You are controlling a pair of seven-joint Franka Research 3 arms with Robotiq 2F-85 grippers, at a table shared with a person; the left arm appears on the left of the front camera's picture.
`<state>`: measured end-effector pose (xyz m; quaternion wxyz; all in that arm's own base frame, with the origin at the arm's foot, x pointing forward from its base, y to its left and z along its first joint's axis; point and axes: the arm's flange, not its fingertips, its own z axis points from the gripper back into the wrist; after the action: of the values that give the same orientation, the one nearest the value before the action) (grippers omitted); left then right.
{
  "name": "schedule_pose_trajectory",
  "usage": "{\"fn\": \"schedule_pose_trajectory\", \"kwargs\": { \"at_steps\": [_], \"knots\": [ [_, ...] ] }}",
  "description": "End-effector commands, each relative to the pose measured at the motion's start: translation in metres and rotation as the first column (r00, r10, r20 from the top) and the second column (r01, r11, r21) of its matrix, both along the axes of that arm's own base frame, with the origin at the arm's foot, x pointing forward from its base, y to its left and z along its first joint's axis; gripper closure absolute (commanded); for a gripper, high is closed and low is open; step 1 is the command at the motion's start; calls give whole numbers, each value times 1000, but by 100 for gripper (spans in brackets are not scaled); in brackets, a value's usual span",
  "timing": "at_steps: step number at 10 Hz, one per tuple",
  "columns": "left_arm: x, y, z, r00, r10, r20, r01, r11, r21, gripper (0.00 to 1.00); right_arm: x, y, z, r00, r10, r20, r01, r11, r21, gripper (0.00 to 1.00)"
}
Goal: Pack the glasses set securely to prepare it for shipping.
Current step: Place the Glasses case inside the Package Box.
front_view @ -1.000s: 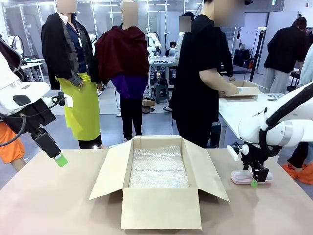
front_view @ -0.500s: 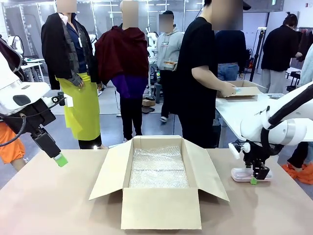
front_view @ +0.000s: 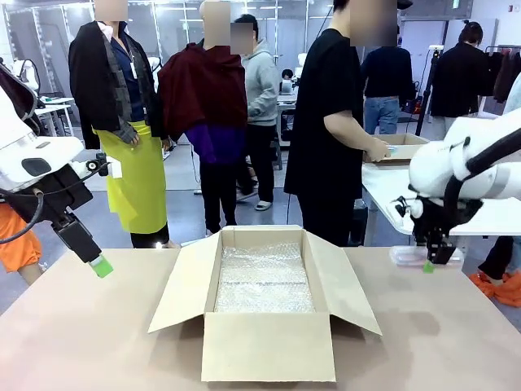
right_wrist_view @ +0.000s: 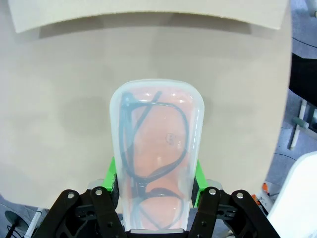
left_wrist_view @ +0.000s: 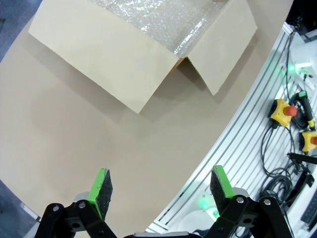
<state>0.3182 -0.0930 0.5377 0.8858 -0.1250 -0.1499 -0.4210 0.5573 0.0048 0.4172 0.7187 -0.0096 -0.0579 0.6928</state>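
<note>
Counter: the brown counter [front_view: 81, 342] carried an open cardboard box [front_view: 267, 346] at its middle, flaps spread outward, with bubble wrap [front_view: 264, 281] lining its floor.
Right arm: it bent in from the right side with the wrist turned down, and the right fingers [front_view: 429, 262] pointed at the counter near its far right edge.
Right hold: the fingers were closed on the long sides of the clear glasses case [right_wrist_view: 156, 148], which was held flat, raised off the counter, well right of the box.
Left arm: it was raised at the far left, with the left fingers [front_view: 101, 265] angled down, spread wide and holding nothing.
Room: the counter lay bare on both sides of the box, and the right flap stood between the case and the box opening.
</note>
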Motion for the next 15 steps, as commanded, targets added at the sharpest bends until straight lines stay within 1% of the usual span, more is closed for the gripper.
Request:
{"fn": "schedule_pose_trajectory", "kwargs": {
  "at_steps": [1, 4, 5, 6, 7, 9, 11, 13, 14, 15],
  "knots": [
    [0, 0, 2, 1000, 6, 3, -6, 1000, -12, 0, 0, 14, 27, 1000, -19, -1, 19, 1000, -17, 75],
    [0, 0, 2, 1000, 6, 3, -6, 1000, -12, 0, 0, 45, 55, 1000, -11, 21, 12, 1000, -19, 75],
    [0, 0, 2, 1000, 6, 3, -6, 1000, -12, 0, 1, 66, 67, 999, -9, 37, 10, 1000, -30, 75],
    [0, 0, 2, 1000, 6, 3, -6, 1000, -12, 0, 2, 88, 76, 999, -9, 32, 10, 1000, -24, 75],
    [0, 0, 2, 1000, 6, 3, -6, 1000, -12, 0, 4, 117, 79, 999, -31, 21, 32, 999, -33, 75],
    [0, 0, 2, 1000, 6, 3, -6, 1000, -12, 0, 11, 189, 78, 999, 11, 45, -9, 999, -53, 75],
    [0, 0, 2, 1000, 6, 3, -6, 1000, -12, 0, 16, 249, 69, 998, 39, 40, -36, 998, -56, 75],
    [0, 0, 2, 1000, 6, 3, -6, 1000, -12, 0, 27, 309, 51, 996, 38, 84, -33, 997, -65, 75],
    [0, 0, 2, 1000, 6, 3, -6, 1000, -12, 0, 34, 331, 43, 994, 40, 98, -35, 998, -54, 75],
    [0, 0, 2, 1000, 6, 3, -6, 1000, -12, 0, 40, 347, 34, 996, 35, 83, -31, 999, -44, 75]
  ]
}}
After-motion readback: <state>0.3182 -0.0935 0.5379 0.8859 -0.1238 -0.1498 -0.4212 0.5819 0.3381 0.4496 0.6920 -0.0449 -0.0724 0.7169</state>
